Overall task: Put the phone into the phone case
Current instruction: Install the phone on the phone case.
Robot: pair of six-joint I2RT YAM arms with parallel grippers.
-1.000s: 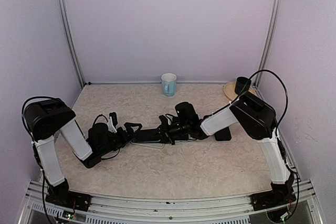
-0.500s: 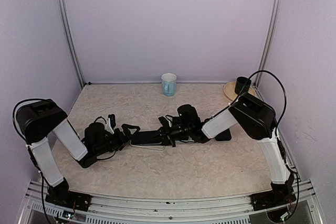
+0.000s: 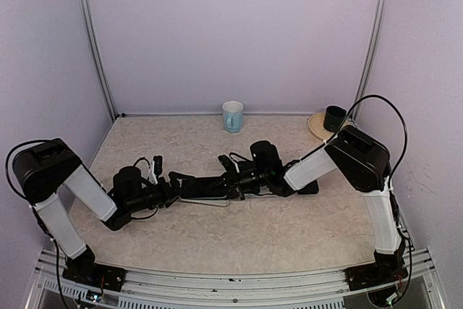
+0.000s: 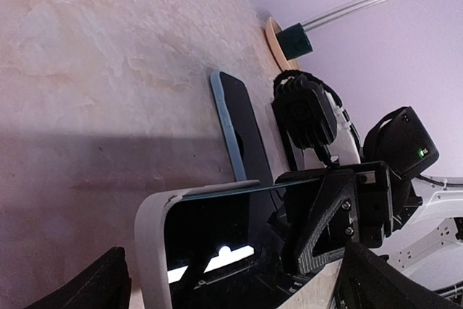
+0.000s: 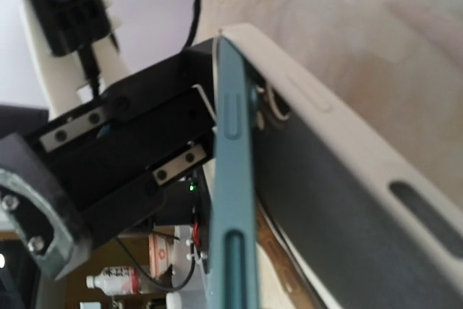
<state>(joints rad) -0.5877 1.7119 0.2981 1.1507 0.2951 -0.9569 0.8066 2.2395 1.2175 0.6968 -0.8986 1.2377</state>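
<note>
The white phone case (image 3: pixel 206 200) is held tilted above the table, dark inside. It fills the bottom of the left wrist view (image 4: pixel 153 231). The phone (image 5: pixel 233 179), dark with a teal edge, stands tilted against the case's rim (image 5: pixel 325 117). It also shows in the left wrist view (image 4: pixel 239 128). My right gripper (image 3: pixel 230 175) is shut on the phone, and one ribbed finger (image 4: pixel 325 215) rests over the case. My left gripper (image 3: pixel 177 182) is open, its fingers wide apart either side of the case's near end without touching it.
A light blue mug (image 3: pixel 232 116) stands at the back wall. A tan plate (image 3: pixel 318 127) with a dark cup (image 3: pixel 334 116) sits back right. A flat black object (image 3: pixel 309 187) lies beside the right forearm.
The left arm's elbow has swung out to the left and its gripper has drawn back a little from the case. The right wrist has shifted slightly right. Phone and case stay together.
</note>
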